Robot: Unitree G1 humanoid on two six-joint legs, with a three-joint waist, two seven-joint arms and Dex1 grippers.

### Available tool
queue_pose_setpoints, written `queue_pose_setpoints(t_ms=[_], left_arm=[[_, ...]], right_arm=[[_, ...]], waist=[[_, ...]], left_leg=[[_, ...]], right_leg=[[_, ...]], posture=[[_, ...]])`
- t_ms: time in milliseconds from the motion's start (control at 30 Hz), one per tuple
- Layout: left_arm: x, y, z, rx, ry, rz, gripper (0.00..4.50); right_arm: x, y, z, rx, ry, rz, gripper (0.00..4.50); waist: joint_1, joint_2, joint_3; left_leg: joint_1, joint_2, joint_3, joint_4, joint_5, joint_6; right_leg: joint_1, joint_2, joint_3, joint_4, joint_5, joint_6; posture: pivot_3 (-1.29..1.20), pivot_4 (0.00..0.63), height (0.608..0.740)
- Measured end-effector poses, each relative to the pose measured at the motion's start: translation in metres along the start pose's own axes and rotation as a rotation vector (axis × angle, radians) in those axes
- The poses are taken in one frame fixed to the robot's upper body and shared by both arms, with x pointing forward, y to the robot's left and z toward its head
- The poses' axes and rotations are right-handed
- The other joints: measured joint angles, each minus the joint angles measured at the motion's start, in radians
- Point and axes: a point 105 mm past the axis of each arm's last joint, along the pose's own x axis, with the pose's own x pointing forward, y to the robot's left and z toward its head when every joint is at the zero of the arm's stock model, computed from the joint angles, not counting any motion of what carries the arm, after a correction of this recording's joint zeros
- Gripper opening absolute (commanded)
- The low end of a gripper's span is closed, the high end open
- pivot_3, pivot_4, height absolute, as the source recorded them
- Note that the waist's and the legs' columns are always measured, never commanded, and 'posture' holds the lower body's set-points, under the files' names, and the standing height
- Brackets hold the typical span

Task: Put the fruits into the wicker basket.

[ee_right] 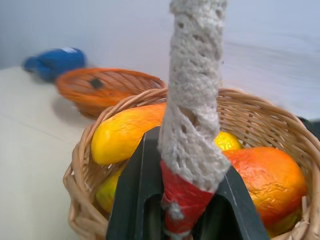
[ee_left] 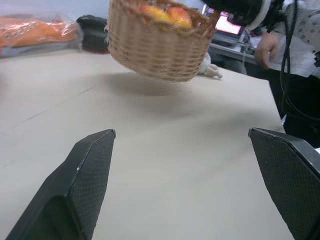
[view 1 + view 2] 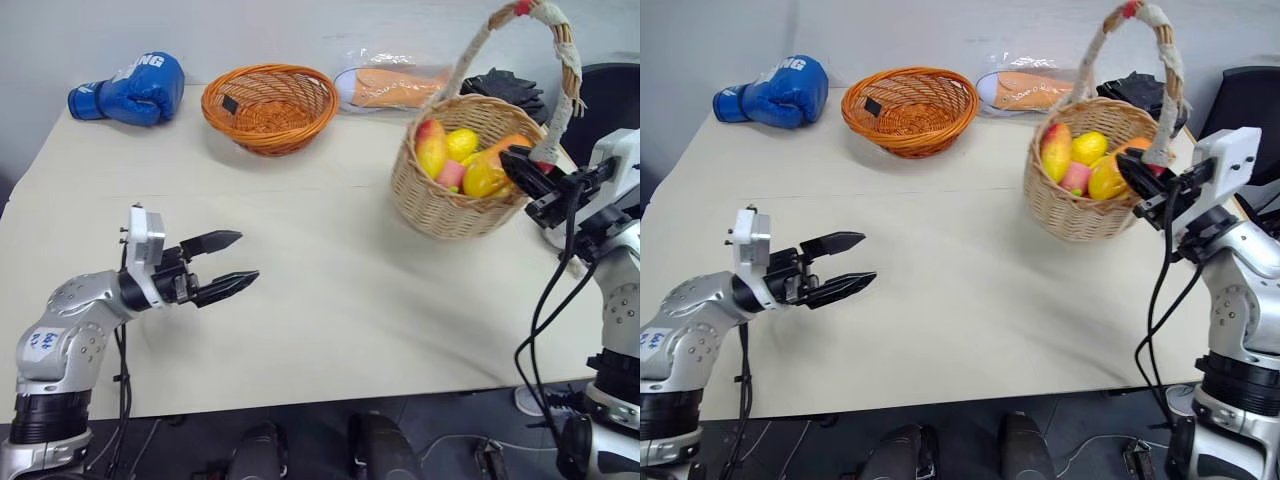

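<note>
Nearest the robot, the left gripper [image 3: 228, 266] is hovering over the tabletop [image 3: 340, 290], fingers spread and holding nothing, well apart from the wicker basket [image 3: 452, 205]. The right gripper [image 1: 182, 210] is pinching the red-wrapped foot of the basket's arched handle [image 3: 1160, 70], on the side away from the left gripper. The basket appears tilted, lifted off the tabletop. The mangoes [image 1: 127, 132] and peach [image 3: 1076, 178] are lying inside it. The load probably feels modest; the stiff weave and handle base suit gripping. Beyond the basket are sitting an orange woven bowl [image 3: 270, 105], a blue boxing glove [image 3: 135, 90], and a plastic bag [image 3: 390, 85] near the pale wall.
</note>
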Motion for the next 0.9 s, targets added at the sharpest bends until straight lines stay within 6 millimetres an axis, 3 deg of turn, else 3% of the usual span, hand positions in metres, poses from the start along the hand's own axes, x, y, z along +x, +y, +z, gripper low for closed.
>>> queue_pose_setpoints(t_ms=[267,533,667,700,900], left_arm=[[0.001,0.0,-0.003,-0.006,0.01,-0.014,4.5],[-0.005,0.002,-0.004,0.009,0.054,-0.006,4.5],[-0.022,0.002,-0.008,0.017,0.116,0.021,4.5],[-0.028,0.002,-0.011,0.013,0.131,0.037,4.5],[-0.057,-0.004,-0.033,0.053,0.191,0.159,4.5]], right_arm=[[-0.008,-0.032,-0.04,0.063,0.08,-0.111,0.19],[-0.028,-0.034,-0.056,0.002,0.134,-0.087,2.85],[-0.053,-0.024,-0.042,-0.117,0.128,0.025,4.29],[-0.062,-0.024,-0.039,-0.154,0.142,0.053,4.49],[-0.119,-0.024,-0.044,-0.269,0.315,0.206,4.49]], waist=[[0.001,0.001,0.0],[0.009,0.001,0.0],[0.01,0.001,0.0],[0.01,0.001,0.0],[0.009,0.001,0.0]], left_leg=[[0.0,0.0,0.0,-0.001,0.002,-0.001],[0.0,0.0,-0.001,0.0,0.002,-0.001],[0.001,0.0,-0.001,-0.002,0.001,0.0],[0.001,0.0,-0.001,-0.002,0.001,0.0],[0.002,0.001,-0.001,-0.001,0.0,0.002]], right_leg=[[0.0,0.0,0.0,0.0,0.0,0.0],[0.0,0.0,0.0,0.0,0.0,0.0],[0.001,0.0,0.0,-0.001,0.0,0.0],[0.001,0.0,-0.001,-0.002,0.0,0.0],[0.005,-0.001,0.0,-0.006,0.002,0.003]], posture=[[0.0,0.15,0.74],[0.0,0.15,0.74],[0.0,0.15,0.74],[0.0,0.15,0.74],[0.0,0.15,0.74]])
